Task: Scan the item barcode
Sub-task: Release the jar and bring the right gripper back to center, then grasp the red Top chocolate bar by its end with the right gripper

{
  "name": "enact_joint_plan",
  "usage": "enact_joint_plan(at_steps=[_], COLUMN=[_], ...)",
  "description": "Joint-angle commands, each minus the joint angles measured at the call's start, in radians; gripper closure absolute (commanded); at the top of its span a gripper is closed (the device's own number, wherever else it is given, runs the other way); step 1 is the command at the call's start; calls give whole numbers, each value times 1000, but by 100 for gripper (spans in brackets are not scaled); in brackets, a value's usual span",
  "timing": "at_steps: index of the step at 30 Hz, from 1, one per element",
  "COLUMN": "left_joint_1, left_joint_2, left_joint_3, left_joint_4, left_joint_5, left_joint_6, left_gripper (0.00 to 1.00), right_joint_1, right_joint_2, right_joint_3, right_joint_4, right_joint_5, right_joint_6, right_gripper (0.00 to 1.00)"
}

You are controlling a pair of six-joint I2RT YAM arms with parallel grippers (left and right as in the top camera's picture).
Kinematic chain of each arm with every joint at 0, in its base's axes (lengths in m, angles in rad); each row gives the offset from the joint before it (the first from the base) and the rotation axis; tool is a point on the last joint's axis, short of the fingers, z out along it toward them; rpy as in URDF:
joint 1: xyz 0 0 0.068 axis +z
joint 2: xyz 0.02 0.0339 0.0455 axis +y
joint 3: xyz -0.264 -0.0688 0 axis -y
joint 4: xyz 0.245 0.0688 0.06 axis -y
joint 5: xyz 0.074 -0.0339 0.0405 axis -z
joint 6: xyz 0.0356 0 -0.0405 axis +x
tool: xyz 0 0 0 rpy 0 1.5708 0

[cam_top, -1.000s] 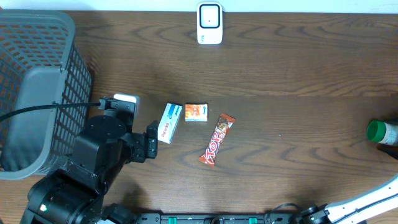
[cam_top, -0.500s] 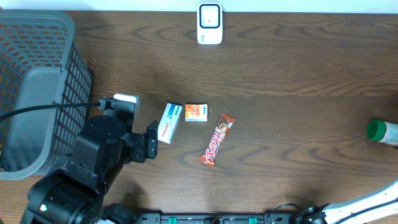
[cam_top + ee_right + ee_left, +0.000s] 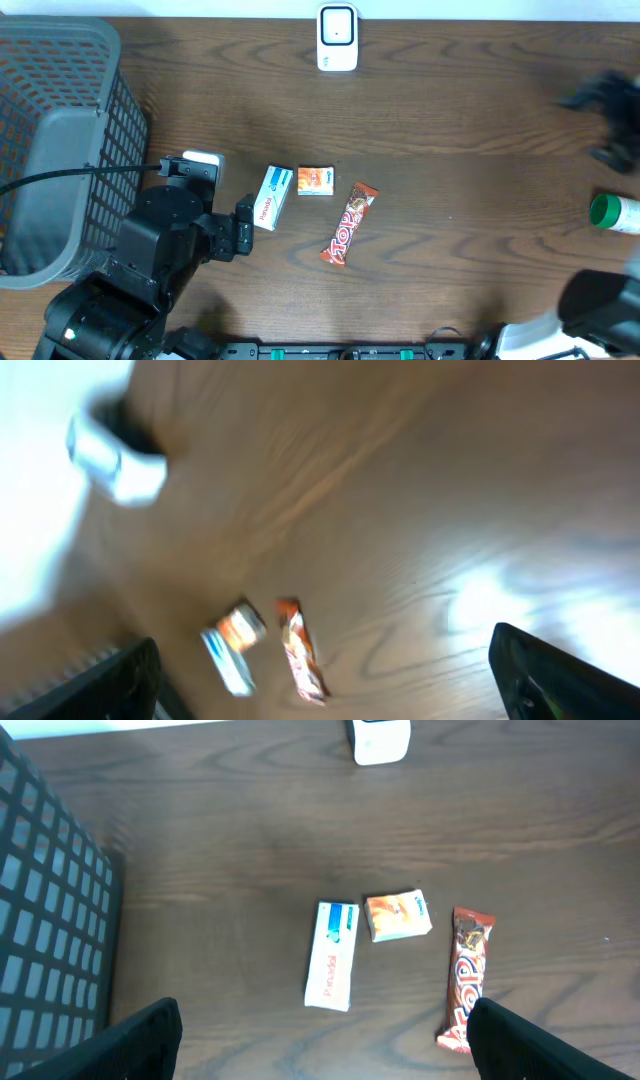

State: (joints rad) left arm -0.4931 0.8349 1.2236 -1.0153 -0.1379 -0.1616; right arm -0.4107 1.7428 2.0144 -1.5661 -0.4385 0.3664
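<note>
Three items lie mid-table: a white and blue box (image 3: 272,197), a small orange box (image 3: 316,180) and a red candy bar (image 3: 349,224). The left wrist view shows them too: the white and blue box (image 3: 333,955), orange box (image 3: 398,914) and candy bar (image 3: 465,980). A white scanner (image 3: 337,38) stands at the far edge. My left gripper (image 3: 325,1050) hangs open, empty, just short of the boxes. My right gripper (image 3: 325,680) is open and empty, high over the table; its view is blurred. In the overhead view it is a dark smear (image 3: 610,120) at the far right.
A grey mesh basket (image 3: 60,150) fills the left side of the table. A green-capped bottle (image 3: 612,213) lies at the right edge. My left arm's body (image 3: 150,270) covers the near left corner.
My right arm has left the green-capped bottle and swung up toward the far right of the table, blurred with motion. The left arm and the items have not moved.
</note>
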Motion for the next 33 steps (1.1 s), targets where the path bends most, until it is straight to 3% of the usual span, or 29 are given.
enact_joint_plan(at_steps=[1,4,12,17,27,33], left_joint_1=[-3,-3,-3,-3,-3,-3], left_joint_2=[-4,-4,-4,-4,-4,-4], left_joint_3=[2,2,2,2,2,2], left_joint_4=[-2,-2,-2,-2,-2,-2], left_joint_5=[-5,-5,-5,-5,-5,-5], left_joint_6=[-16,-16,-16,-16,-16,-16], left_gripper=[9,9,9,9,9,9], right_joint_1=[214,387,683,772,864,872], right_joint_2=[21,76,238,272,272,272], right_joint_3=[-18,-41,-152,-283,-601,-679], right_joint_4=[28,61,166,240,549,631], right_joint_5=[88,166,179,179,142,146], right_joint_6=[109,218,287,357,412,365], right_gripper=[1,1,1,1,1,9])
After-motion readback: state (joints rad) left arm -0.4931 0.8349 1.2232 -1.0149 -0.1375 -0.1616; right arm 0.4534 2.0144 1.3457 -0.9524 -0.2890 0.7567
